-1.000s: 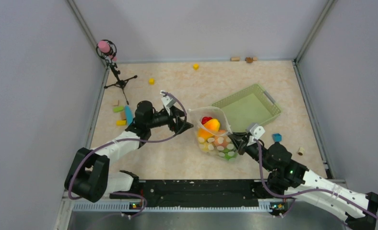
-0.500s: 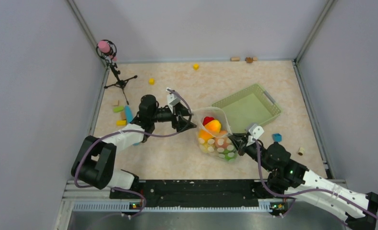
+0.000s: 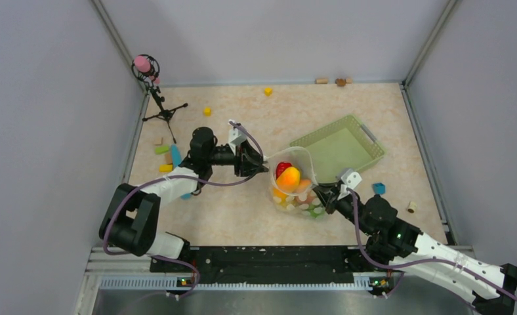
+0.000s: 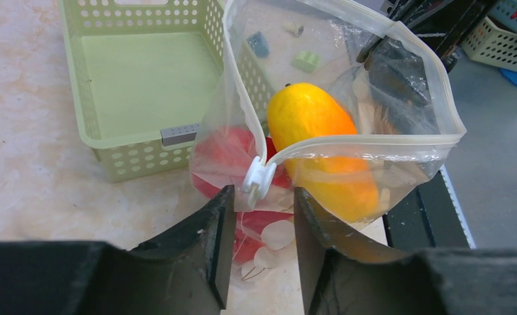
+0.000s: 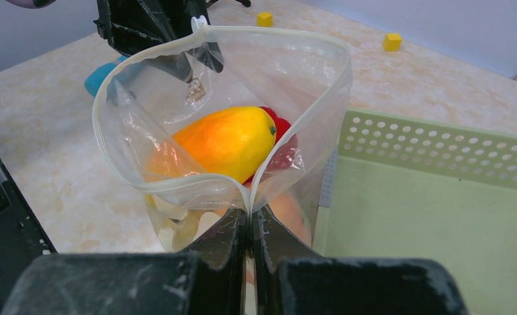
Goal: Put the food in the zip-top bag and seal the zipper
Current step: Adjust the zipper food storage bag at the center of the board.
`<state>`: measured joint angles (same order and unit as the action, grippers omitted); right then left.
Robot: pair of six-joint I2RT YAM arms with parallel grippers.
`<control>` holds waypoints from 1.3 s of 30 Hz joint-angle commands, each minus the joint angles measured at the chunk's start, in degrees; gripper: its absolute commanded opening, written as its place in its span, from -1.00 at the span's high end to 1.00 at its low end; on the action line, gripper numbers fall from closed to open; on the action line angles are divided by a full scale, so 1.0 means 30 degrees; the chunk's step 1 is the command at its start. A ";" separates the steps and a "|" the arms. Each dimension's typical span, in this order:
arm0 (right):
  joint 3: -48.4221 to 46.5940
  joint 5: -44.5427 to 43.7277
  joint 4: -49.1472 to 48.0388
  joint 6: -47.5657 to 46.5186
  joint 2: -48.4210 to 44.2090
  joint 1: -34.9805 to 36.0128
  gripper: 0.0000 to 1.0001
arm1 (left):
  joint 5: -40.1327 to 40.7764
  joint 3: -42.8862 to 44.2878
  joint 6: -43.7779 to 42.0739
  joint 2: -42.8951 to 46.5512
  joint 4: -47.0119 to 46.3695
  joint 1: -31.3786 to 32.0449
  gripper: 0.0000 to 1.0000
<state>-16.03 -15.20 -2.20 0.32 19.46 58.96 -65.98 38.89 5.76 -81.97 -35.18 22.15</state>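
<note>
The zip-top bag point(image 3: 295, 190) stands open at the table's middle, dotted and clear. Inside it lie the food: a yellow-orange fruit point(image 5: 226, 141), a red piece point(image 5: 282, 126) and others lower down. The zipper point(image 5: 152, 185) rings the open mouth; its white slider tab point(image 4: 258, 180) sits at the bag's left corner. My left gripper point(image 4: 261, 205) is open, its fingers either side of the tab and just below it; it shows in the top view point(image 3: 262, 168). My right gripper point(image 5: 249, 220) is shut on the bag's right corner seam, also seen from above point(image 3: 317, 194).
The pale green basket point(image 3: 338, 149) lies just behind and right of the bag. A small tripod stand point(image 3: 159, 98) is at the far left. Coloured blocks point(image 3: 165, 157) lie left of my left arm. Yellow cubes point(image 3: 206, 111) and a blue block point(image 3: 378, 188) are scattered about.
My left gripper has moved right, up to the bag's left corner with the slider tab. The bag's mouth has drawn up rounder. My right gripper keeps its hold.
</note>
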 commanded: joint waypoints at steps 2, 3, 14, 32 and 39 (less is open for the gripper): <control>0.0017 -0.0660 -0.0533 0.0955 -0.0643 -0.0073 1.00 | -0.0849 0.0086 -0.0209 0.0777 -0.1135 -0.0037 0.43; 0.0038 -0.0779 -0.0528 0.1038 -0.0725 -0.0060 1.00 | -0.0774 0.0030 -0.0065 0.0880 -0.1223 -0.0042 0.60; -0.0631 -0.5848 0.1356 0.3734 -0.1528 -0.0057 1.00 | 0.4392 -0.2846 0.3863 0.3754 -0.2908 0.0092 1.00; -0.2485 -0.4326 0.6252 0.6709 -0.4351 -0.0071 0.19 | 1.0852 -0.7592 0.3239 1.6451 0.4167 0.5834 1.00; -0.3985 0.1967 0.4363 0.4448 -0.0607 -0.0075 -0.60 | 1.1313 -0.6855 0.3254 1.6190 0.5312 0.6096 1.00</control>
<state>-22.37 -20.80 14.70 18.00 10.13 58.96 -34.15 16.64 15.57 -32.91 -20.40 39.90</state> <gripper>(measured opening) 0.733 0.012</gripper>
